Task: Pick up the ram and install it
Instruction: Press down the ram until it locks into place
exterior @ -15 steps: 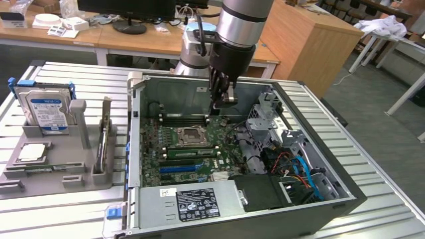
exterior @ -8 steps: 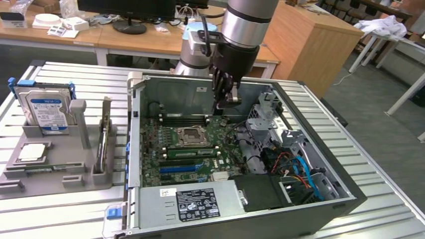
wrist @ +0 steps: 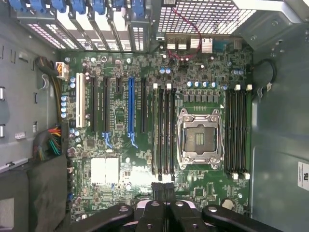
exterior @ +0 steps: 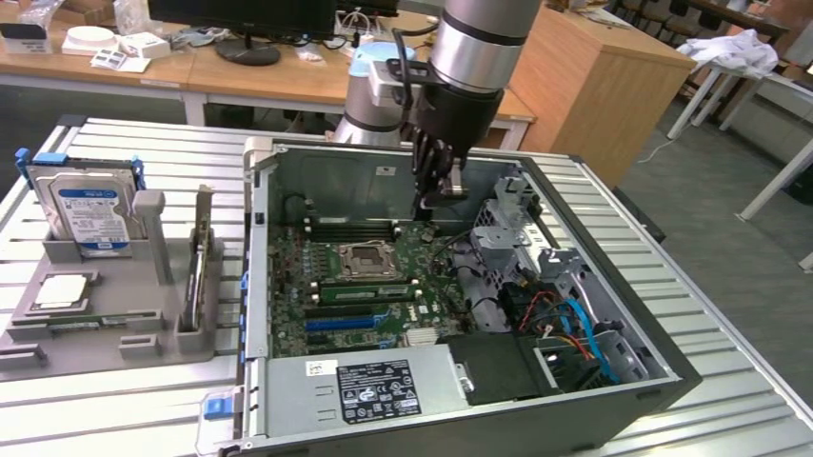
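Currently the gripper (exterior: 436, 195) hangs inside the open computer case (exterior: 343, 181), above the motherboard's far edge. Its fingers are clenched tip to tip, with no part between them; the wrist view shows the closed tips (wrist: 164, 187) over the board edge. The ram (exterior: 365, 291), a slim green stick, sits in the slot bank just beside the CPU socket (exterior: 371, 257), on the side toward the blue expansion slots, well apart from the gripper. The power supply carries a black label (exterior: 379, 388); its print cannot be read. On the grey tray (exterior: 128, 319) stands a hard drive (exterior: 91, 214) with a blue-white label, text illegible.
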{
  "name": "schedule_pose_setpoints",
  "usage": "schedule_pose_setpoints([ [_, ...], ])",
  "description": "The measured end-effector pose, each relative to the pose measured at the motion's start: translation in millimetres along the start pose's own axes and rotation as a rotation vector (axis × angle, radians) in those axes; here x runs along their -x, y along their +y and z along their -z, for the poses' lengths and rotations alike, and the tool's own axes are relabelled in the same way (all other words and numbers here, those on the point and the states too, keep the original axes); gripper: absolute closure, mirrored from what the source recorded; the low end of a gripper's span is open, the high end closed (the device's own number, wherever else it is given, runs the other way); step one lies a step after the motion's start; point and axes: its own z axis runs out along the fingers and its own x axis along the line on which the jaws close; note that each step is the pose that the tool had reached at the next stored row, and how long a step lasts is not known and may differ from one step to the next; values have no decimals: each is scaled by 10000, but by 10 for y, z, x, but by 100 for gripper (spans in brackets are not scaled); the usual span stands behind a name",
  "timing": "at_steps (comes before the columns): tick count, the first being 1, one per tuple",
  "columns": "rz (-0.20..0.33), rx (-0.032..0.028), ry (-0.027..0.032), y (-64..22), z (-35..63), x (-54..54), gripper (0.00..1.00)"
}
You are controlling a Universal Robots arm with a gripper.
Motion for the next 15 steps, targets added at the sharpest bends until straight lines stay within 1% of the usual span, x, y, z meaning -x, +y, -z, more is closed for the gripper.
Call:
schedule_pose_setpoints([
  [7,0,20,-1,-95,-1,0,89],
  [15,-5,22,-1,-136,-1,1,89],
])
